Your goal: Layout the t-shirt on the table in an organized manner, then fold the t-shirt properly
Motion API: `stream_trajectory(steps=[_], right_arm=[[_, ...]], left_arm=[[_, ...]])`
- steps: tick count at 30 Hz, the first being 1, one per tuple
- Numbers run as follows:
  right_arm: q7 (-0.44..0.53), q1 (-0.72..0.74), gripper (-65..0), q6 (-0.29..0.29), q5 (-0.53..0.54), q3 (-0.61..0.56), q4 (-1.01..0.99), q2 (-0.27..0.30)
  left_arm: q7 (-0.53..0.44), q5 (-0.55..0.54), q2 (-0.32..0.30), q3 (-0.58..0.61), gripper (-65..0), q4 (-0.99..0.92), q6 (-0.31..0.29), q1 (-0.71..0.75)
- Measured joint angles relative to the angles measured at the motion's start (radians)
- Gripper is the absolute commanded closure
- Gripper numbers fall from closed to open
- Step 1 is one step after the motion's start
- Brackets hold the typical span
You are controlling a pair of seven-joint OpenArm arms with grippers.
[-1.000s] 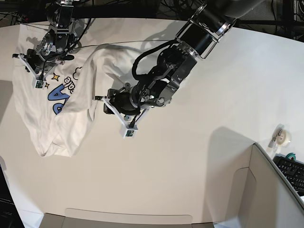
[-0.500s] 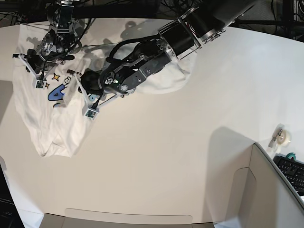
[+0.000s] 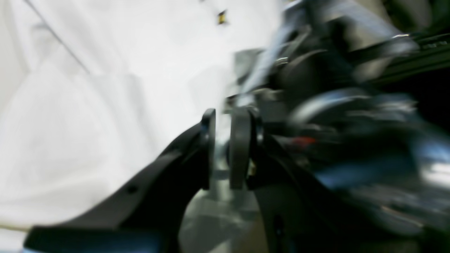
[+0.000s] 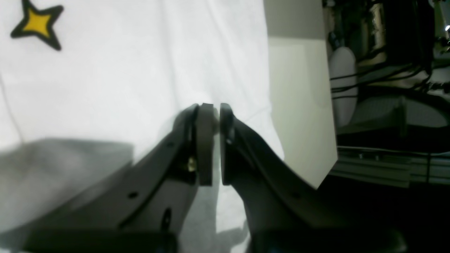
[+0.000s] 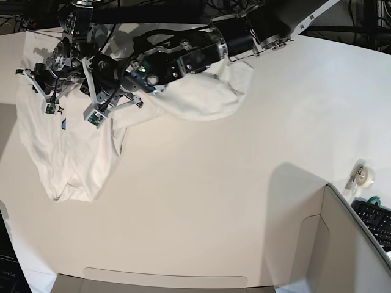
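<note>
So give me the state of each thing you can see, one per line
t-shirt: crumpled, partly draped over itself, not laid flat.
right gripper: fingers shut above the t-shirt's fabric.
left gripper: fingers nearly closed, blurred; a grip cannot be told.
table: white top, carrying the t-shirt.
tape roll: upright at the table's edge.

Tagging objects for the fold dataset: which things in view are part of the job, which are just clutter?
Job:
- t-shirt, bunched at the table's far left
- table
- left gripper, over the shirt
- right gripper, shut above the shirt

Lying about:
- tape roll at the right edge
- keyboard
- grey box wall
</note>
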Motion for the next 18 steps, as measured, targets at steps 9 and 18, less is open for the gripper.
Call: stream_trajectory(steps=[9, 18], right_arm=[[0.007, -0.003, -5.4, 0.003, -0.002, -0.001, 0.000, 0.001], [0.007, -0.004, -5.4, 0.001, -0.003, -0.001, 0.000, 0.000]], left_arm=[[0.098, 0.014, -0.199, -0.250, -25.3, 0.092, 0.006, 0.013], [0.089, -0.082, -0.209, -0.528, -25.5, -0.087, -0.073, 0.103]])
